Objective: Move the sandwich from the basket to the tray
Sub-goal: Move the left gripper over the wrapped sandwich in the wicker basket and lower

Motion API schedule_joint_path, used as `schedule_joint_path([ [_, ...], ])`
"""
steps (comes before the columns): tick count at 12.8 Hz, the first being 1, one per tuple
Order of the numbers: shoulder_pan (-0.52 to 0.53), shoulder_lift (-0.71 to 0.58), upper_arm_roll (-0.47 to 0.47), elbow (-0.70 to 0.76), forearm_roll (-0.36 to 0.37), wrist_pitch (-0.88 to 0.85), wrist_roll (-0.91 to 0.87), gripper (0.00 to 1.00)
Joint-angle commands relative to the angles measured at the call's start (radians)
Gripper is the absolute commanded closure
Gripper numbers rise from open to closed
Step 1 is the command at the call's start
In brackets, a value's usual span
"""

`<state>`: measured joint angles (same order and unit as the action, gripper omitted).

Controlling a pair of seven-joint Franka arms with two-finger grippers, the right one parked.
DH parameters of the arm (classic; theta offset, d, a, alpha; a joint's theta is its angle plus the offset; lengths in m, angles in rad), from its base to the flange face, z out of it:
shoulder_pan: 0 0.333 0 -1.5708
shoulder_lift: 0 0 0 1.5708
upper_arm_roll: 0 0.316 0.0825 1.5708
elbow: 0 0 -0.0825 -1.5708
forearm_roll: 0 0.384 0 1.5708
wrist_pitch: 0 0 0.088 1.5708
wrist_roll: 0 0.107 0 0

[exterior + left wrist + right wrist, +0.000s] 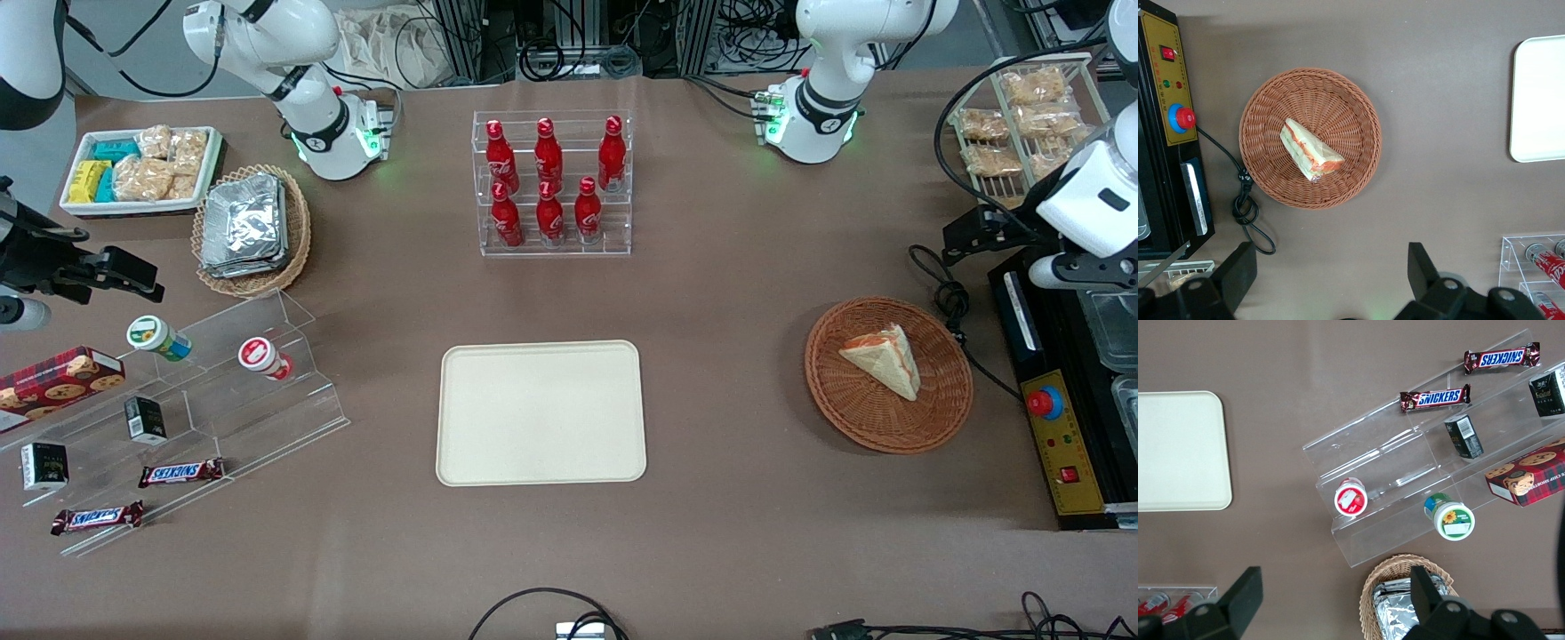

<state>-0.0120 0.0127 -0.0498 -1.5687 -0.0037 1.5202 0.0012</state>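
Whole thing's set on a big table (729, 293) with a flat brown covering, pretty evenly lit, no harsh shadows. Farther from the front camera, past the table's edge, there's a grey floor with metal frame legs (462, 40) and a mess of black cables (578, 58). A couple more black cables (542, 609) loop over the table edge nearest the camera.
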Motion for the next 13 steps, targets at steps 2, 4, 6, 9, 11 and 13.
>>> schedule_joint_path([
  [2, 0.0, 0.015, -0.005, 0.032, 0.036, -0.02, -0.006, 0.0],
  [4, 0.003, 0.021, -0.002, 0.023, 0.044, -0.018, -0.023, 0.0],
  [6, 0.006, 0.012, 0.002, -0.048, 0.048, 0.036, -0.123, 0.0],
  [9, 0.006, -0.051, 0.004, -0.291, 0.059, 0.26, -0.292, 0.0],
  [11, 0.038, -0.085, 0.004, -0.437, 0.059, 0.401, -0.352, 0.0],
  [13, 0.069, -0.086, 0.004, -0.525, 0.059, 0.497, -0.385, 0.0],
])
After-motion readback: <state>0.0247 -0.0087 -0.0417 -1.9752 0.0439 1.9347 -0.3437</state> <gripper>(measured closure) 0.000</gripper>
